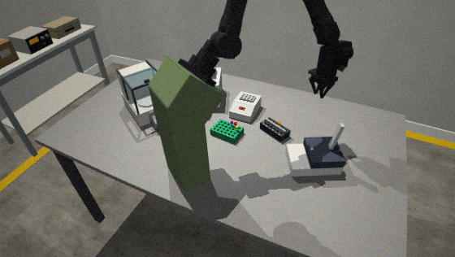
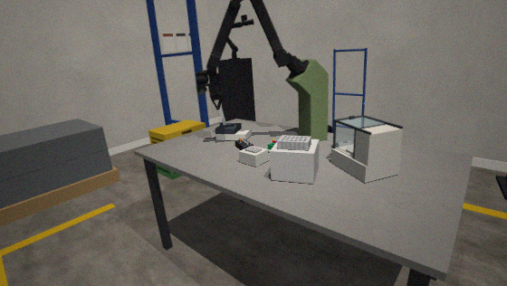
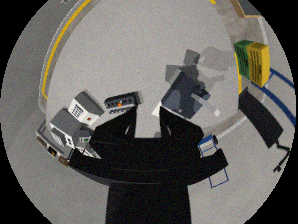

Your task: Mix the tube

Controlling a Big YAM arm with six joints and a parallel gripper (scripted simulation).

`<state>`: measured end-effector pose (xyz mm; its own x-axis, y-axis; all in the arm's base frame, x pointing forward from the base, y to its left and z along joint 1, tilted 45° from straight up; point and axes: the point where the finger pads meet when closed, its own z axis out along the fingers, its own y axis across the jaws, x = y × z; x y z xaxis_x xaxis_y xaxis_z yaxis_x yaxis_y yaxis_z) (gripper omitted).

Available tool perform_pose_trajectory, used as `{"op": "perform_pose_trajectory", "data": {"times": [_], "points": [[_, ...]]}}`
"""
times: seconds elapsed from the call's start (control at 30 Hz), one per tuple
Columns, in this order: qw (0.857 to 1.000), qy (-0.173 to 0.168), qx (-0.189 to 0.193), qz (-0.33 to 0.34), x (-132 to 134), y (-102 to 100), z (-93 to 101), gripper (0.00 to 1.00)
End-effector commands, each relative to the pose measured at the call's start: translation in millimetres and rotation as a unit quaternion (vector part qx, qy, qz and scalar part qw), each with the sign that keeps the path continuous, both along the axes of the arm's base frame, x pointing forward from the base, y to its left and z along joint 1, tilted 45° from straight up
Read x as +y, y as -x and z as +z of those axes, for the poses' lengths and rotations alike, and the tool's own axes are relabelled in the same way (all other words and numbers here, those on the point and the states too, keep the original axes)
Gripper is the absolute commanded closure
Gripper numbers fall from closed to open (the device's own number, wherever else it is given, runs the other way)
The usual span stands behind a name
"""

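From the top view I count six stations on the surface (image 1: 122, 163); tube B's red cap (image 1: 234, 121) sits in the green rack (image 1: 226, 131). My gripper (image 1: 321, 87) hangs high over the far edge. Exterior: one mixer (image 2: 294, 159), untouched. Wrist: two fingers partly apart, nothing between them.

Arm stretched high, gripper in the air.
The gripper (image 1: 322, 90) points down, its fingers partly apart and holding nothing.
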<state>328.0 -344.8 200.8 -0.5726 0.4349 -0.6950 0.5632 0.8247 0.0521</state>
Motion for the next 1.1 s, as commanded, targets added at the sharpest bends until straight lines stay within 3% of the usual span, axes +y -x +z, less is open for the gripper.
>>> {"op": "perform_pose_trajectory", "data": {"times": [0.0,0.07,0.3,0.4,0.5,0.57,0.67,0.73,0.87,0.93,1.07], "points": [[0.996,0.067,0.014,0.065,17,-6,-1.3,0.64],[0.992,0.086,0.024,0.087,17,-7,-1.6,0.64],[0.971,0.154,0.067,0.167,49,-11,-39.5,0.64],[0.969,0.16,0.076,0.174,45,-8,-43.3,0.64],[0.954,0.184,0.097,0.214,66,-13,-67.4,0.64],[0.944,0.202,0.108,0.237,66,-14,-67.9,0.64],[0.927,0.225,0.129,0.272,82,-15,-91.6,0.64],[0.914,0.244,0.14,0.294,82,-15,-91.6,0.64],[0.885,0.28,0.162,0.336,99,-17,-109.9,0.64],[0.885,0.28,0.162,0.336,99,-17,-109.9,0.64],[0.851,0.314,0.183,0.378,116,-19,-128.2,0.64]]}}
